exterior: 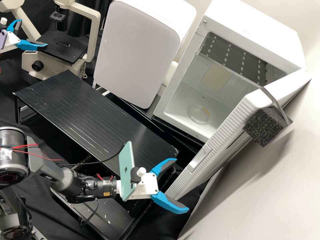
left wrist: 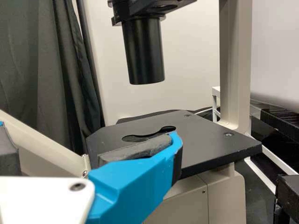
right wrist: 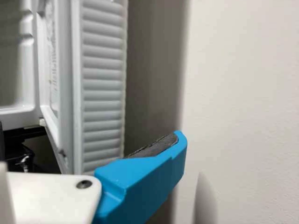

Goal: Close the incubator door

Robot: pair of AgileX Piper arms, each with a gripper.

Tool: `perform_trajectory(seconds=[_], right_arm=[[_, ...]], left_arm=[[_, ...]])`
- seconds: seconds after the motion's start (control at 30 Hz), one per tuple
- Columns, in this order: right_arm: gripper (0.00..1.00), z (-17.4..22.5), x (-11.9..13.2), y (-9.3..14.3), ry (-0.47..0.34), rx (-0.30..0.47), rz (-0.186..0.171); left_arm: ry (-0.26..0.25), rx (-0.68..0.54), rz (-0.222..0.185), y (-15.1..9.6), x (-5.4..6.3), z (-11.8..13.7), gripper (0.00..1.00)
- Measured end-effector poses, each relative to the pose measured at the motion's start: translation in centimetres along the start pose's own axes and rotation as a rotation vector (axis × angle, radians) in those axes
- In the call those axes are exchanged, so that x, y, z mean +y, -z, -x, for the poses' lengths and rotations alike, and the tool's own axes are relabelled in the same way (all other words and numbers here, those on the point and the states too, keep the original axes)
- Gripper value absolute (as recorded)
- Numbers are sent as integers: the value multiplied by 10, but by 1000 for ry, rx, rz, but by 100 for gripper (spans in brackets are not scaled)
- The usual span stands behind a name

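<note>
Door of the incubator stands open at right, near edge beside the spread right gripper; a finger catching its inner side could swing it against the wall. The left gripper, also spread, is far left.

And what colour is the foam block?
The foam block is speckled black, best seen in the high view.

- White, boxy incubator: upright, front uncovered.
- White incubator door: ribbed edge, recessed handle, upright, standing wide open at the incubator's side.
</note>
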Motion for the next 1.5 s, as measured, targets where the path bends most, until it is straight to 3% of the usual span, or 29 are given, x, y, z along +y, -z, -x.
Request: perform_trajectory(seconds=[0.1, 0.3, 0.63, 0.83, 1.13, 1.3, 1.5], right_arm=[[100, 0, 0, -1, 6, -1, -22], [100, -1, -1, 1, 40, 38, -103], [100, -4, -2, 7, 81, 102, -182], [100, 9, 2, 14, 131, 153, -281], [100, 56, 13, 50, 223, 396, -337], [100, 67, 17, 64, 234, 479, -358], [100, 81, 7, 84, 337, 590, -387]], left_arm=[[0, 0, 0, 0, 0, 0, 100], [0, 0, 0, 0, 0, 0, 100], [0, 0, 0, 0, 0, 0, 100], [0, 0, 0, 0, 0, 0, 100], [0, 0, 0, 0, 0, 0, 100], [0, 0, 0, 0, 0, 0, 100], [0, 0, 0, 0, 0, 0, 100]])
